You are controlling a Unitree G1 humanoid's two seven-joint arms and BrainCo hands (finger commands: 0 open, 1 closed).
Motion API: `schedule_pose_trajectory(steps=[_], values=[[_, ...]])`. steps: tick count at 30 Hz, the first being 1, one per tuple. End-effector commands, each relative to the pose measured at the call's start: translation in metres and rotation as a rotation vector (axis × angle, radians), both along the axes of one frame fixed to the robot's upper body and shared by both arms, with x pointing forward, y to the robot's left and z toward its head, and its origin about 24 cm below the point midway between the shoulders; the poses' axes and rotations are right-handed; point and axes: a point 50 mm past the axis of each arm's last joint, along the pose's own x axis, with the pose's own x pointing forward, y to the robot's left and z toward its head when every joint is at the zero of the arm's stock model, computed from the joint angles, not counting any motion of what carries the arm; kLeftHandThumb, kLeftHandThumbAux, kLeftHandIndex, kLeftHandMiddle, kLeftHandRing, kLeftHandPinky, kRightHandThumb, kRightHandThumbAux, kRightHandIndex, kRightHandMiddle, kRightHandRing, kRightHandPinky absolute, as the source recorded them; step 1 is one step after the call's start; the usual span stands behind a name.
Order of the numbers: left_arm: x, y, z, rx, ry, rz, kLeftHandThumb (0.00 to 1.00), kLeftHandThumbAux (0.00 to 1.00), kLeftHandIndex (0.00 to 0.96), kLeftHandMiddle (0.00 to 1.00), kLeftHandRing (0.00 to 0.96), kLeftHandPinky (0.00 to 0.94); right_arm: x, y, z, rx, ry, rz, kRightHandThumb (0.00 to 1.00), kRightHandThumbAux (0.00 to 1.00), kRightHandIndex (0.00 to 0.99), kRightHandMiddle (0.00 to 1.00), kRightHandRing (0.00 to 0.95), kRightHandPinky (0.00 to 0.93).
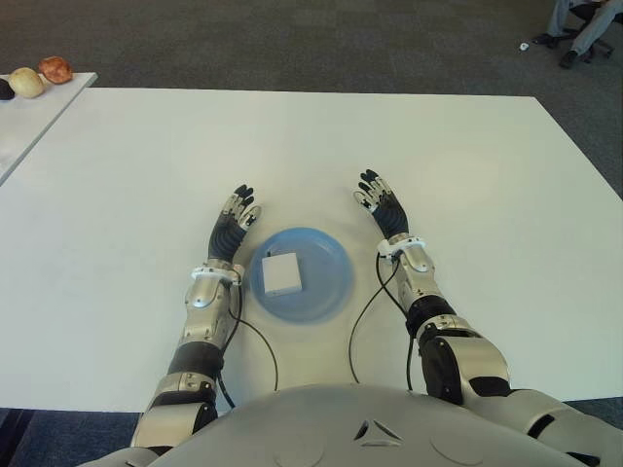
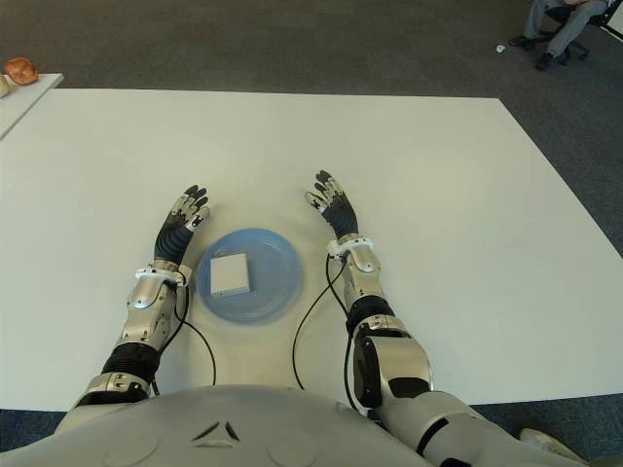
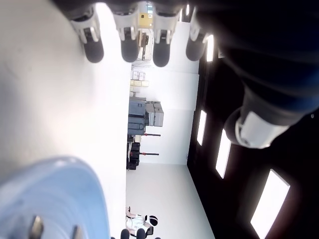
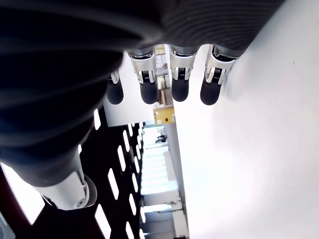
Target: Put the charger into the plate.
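Observation:
The white square charger [image 1: 281, 274] lies flat inside the blue plate [image 1: 329, 260], left of its middle, near me on the white table [image 1: 311, 146]. My left hand [image 1: 238, 214] is stretched out flat just left of the plate, fingers straight and holding nothing. My right hand [image 1: 378, 199] lies the same way just right of the plate, fingers extended and empty. The left wrist view shows the plate's rim [image 3: 75, 174] and the charger's two metal prongs [image 3: 35, 226].
A side table at the far left carries a few round food items [image 1: 41, 76]. A seated person's legs [image 1: 584, 24] show at the far right on the dark carpet. Cables run from both wrists toward my body.

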Motion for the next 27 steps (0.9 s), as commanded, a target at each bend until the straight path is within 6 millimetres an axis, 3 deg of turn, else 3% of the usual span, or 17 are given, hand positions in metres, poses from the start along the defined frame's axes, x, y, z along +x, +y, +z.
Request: schedule_pose_trajectory(steps=[1,27], values=[[-0.0287,-0.0010,-0.0369,-0.024,0.221,0.014,0.000,0.580,0.005,0.096,0.074,0.066,-0.0237,-0.0028,-0.0334,0.001,0.191,-0.007,0.000,0.670,0.039,0.086,0.041,0.037],[-0.0258,-0.0043,-0.0399,-0.033,0.230,0.017,0.000,0.585,0.000,0.099,0.074,0.056,-0.0226,-0.0047,-0.0352,-0.002,0.217,-0.030,0.000,0.611,0.068,0.133,0.093,0.079]])
